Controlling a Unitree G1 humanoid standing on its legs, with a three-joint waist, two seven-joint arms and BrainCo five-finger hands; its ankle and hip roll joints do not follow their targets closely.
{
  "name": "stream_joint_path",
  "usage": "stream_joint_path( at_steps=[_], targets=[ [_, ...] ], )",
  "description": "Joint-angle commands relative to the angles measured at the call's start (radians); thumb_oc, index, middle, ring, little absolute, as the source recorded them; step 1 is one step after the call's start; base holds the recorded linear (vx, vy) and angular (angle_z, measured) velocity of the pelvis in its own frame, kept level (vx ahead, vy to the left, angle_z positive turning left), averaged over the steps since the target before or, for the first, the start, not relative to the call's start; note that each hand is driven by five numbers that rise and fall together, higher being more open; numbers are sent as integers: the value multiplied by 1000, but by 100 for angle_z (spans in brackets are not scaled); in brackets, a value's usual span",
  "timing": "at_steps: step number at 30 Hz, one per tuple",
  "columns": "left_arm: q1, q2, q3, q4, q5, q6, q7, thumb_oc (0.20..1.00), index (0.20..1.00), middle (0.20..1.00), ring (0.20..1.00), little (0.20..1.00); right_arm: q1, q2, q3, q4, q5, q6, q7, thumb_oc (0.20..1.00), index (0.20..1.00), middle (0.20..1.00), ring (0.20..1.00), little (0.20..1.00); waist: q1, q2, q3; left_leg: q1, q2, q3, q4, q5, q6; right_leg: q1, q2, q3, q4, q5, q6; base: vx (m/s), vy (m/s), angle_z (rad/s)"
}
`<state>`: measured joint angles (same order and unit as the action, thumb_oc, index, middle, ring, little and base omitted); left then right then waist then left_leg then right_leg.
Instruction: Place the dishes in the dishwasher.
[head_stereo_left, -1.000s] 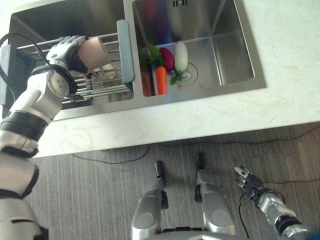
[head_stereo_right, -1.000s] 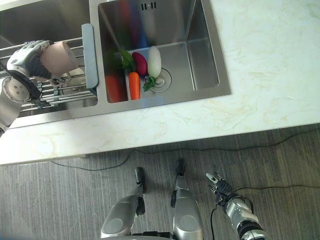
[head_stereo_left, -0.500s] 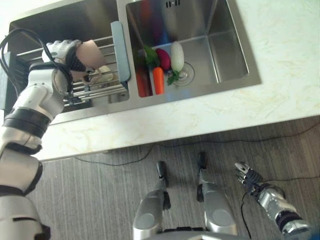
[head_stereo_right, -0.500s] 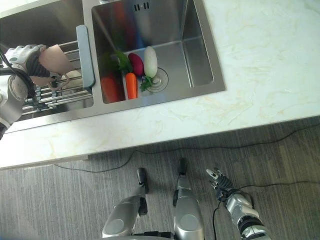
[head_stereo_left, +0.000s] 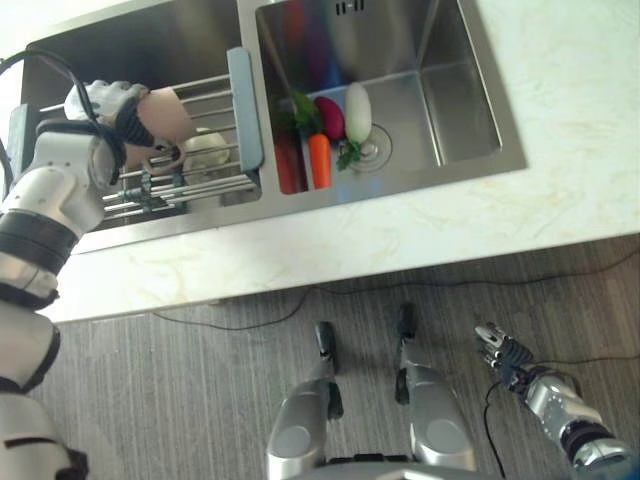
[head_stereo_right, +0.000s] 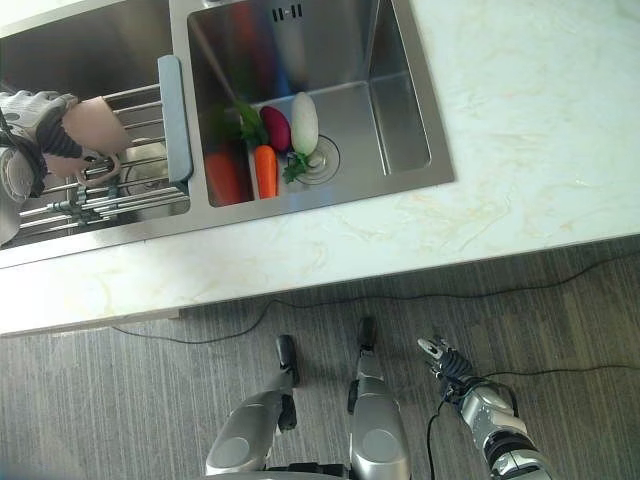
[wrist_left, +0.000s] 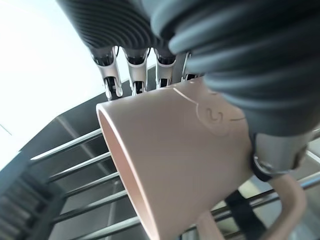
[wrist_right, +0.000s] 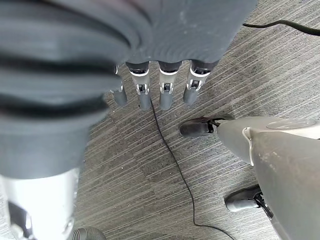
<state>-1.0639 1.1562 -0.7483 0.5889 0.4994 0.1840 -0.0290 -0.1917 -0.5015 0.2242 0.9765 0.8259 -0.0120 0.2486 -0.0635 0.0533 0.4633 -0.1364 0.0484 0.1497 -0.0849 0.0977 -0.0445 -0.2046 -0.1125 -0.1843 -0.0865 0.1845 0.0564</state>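
A pale pink mug (head_stereo_left: 167, 113) lies tilted on its side in my left hand (head_stereo_left: 103, 101), just above the wire rack (head_stereo_left: 200, 186) that spans the left sink basin. In the left wrist view the fingers (wrist_left: 112, 76) reach over the mug's (wrist_left: 175, 150) wall, the thumb presses its other side, and its handle hangs toward the rack bars. A white dish (head_stereo_left: 208, 150) sits below the rack, beside the mug. My right hand (head_stereo_left: 499, 350) hangs low over the floor, its fingers (wrist_right: 165, 91) straight and holding nothing.
The rack has a grey-blue end piece (head_stereo_left: 245, 108). In the right basin (head_stereo_left: 460, 100) lie a carrot (head_stereo_left: 320, 160), a white radish (head_stereo_left: 358, 110) and other red and green vegetables. A pale marble countertop (head_stereo_left: 400, 230) runs along the front.
The camera has shifted slightly. My left hand has carried the mug a little to the left along the rack, away from the grey-blue end piece. The right hand stays low.
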Motion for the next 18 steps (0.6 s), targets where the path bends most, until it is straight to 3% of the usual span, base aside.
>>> stream_joint_path(
  at_steps=[1,5,8,9,11,14,16,18],
  targets=[
    [-3,71,3,-18,-119,-22,178,200,200,200,200,200,22,3,-31,46,11,-44,19,1000,1000,1000,1000,1000,28,-17,-39,24,8,-17,-2,-82,-15,25,-102,31,33,-49,157,47,-39,8],
    [65,94,108,-127,-159,-75,377,200,200,200,200,200,53,35,-50,61,-3,-59,16,1000,1000,1000,1000,1000,49,-14,-67,44,8,-24,-2,-87,-14,52,-105,8,38,-65,152,54,-51,7],
    [135,100,236,-203,-179,-133,590,200,200,200,200,200,85,68,-70,83,-16,-77,16,1000,1000,1000,1000,1000,64,-12,-102,67,9,-32,-2,-93,-13,79,-106,-9,41,-79,148,98,-63,11],
    [225,77,361,-246,-213,-178,726,200,200,200,200,200,107,92,-85,101,-39,-82,17,1000,1000,1000,1000,1000,75,-11,-124,88,9,-40,1,-103,-13,106,-106,-21,43,-94,146,131,-77,20],
    [358,1,524,-288,-237,-232,828,200,200,200,200,200,137,128,-96,121,-75,-89,8,1000,1000,1000,1000,1000,86,-14,-159,107,12,-43,2,-103,-13,131,-107,-35,43,-101,140,148,-78,12],
    [492,-117,670,-356,-154,-255,871,200,200,200,200,200,175,171,-115,152,-110,-107,4,1000,1000,1000,1000,1000,89,-18,-197,138,17,-43,8,-115,-12,169,-108,-53,45,-118,135,161,-76,9],
    [548,-167,717,-406,-115,-252,882,200,200,200,200,200,198,193,-126,166,-120,-108,0,1000,1000,1000,1000,1000,91,-21,-224,161,20,-41,12,-122,-11,197,-109,-66,45,-129,132,167,-82,23],
    [604,-216,763,-455,-125,-292,892,200,200,200,200,200,220,217,-141,183,-137,-107,-8,1000,1000,1000,1000,1000,99,-22,-255,182,23,-41,17,-131,-10,228,-109,-80,42,-140,130,171,-87,3]
  ],
)
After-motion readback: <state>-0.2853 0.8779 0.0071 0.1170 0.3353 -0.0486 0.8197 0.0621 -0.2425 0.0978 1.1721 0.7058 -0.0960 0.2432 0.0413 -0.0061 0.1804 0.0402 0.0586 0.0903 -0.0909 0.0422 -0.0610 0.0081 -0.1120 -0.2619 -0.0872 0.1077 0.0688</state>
